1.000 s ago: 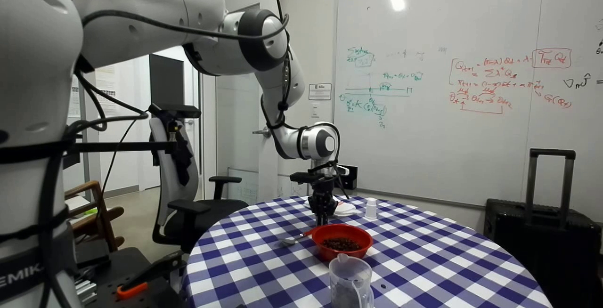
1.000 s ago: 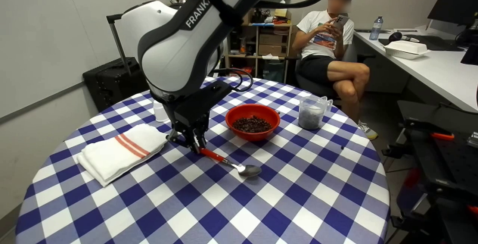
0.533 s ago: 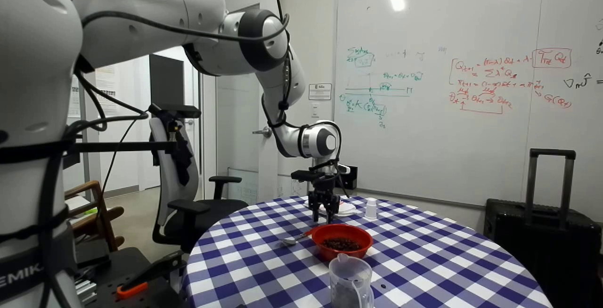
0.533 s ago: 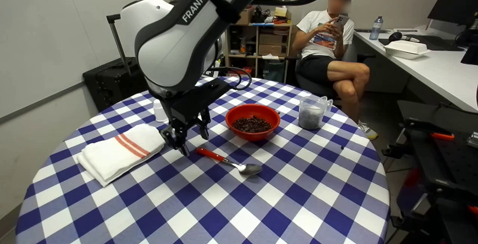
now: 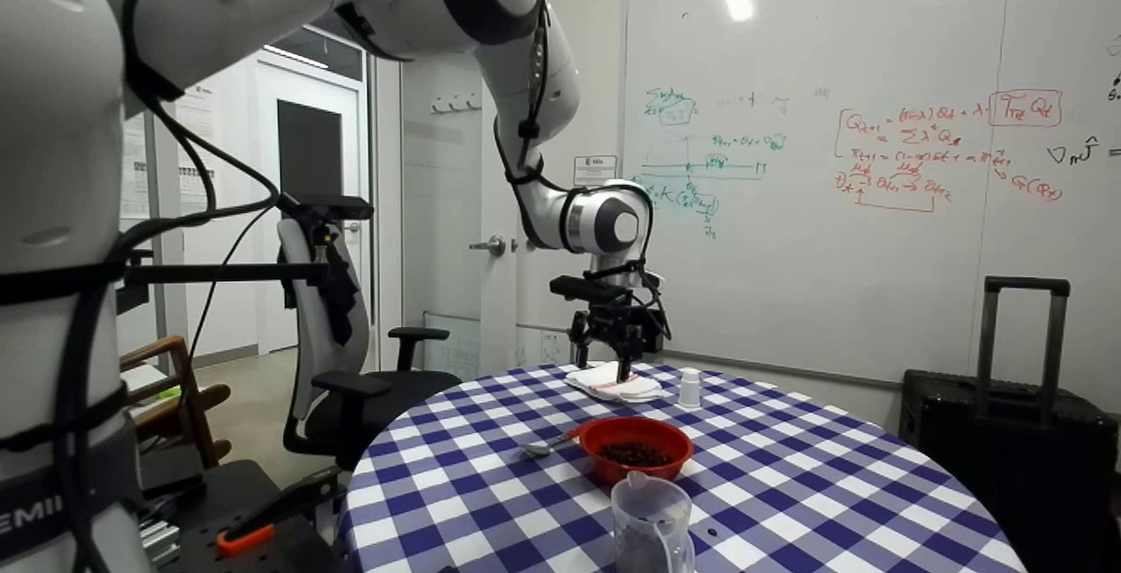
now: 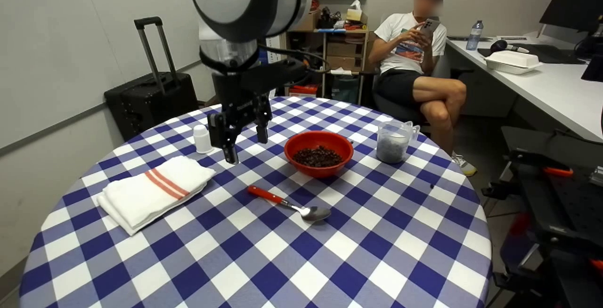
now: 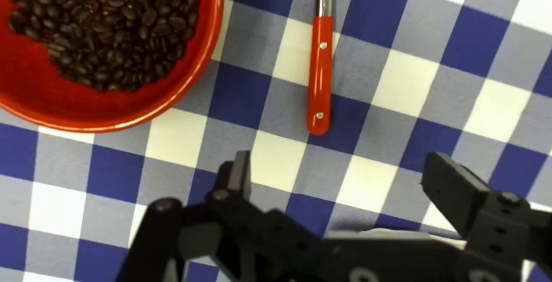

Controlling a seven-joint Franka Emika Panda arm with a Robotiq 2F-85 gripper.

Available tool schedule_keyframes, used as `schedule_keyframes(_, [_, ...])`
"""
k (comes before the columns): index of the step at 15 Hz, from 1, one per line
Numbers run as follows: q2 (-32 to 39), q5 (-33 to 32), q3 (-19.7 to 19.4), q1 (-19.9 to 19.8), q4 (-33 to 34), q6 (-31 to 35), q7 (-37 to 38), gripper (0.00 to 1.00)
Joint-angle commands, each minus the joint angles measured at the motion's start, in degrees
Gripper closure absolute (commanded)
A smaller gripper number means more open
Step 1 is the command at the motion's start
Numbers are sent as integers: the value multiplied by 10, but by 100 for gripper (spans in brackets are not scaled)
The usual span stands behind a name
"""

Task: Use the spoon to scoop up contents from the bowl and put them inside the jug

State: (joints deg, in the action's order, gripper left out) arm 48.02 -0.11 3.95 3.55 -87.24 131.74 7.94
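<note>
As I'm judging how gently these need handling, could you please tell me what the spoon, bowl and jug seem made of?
Spoon: its head reflects like polished metal; the glossy, riveted red handle is probably plastic.
Bowl: probably plastic, glossy, with bright glints along its rim; glazed ceramic is possible.
Jug: likely plastic, its wall translucent and hazy; glass isn't ruled out.

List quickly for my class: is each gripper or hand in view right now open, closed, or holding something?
Gripper: open, holding nothing.
Seated person's hands: holding a phone.
</note>
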Motion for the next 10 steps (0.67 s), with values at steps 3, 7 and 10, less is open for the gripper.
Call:
schedule_keyframes(3, [-163, 28, 38, -38, -193, -1, -137, 0])
schedule_keyframes(7, [-261, 34, 30, -37, -315, -27, -134, 0])
schedule_keyframes(10, [-334, 62, 30, -42, -412, -13, -132, 0])
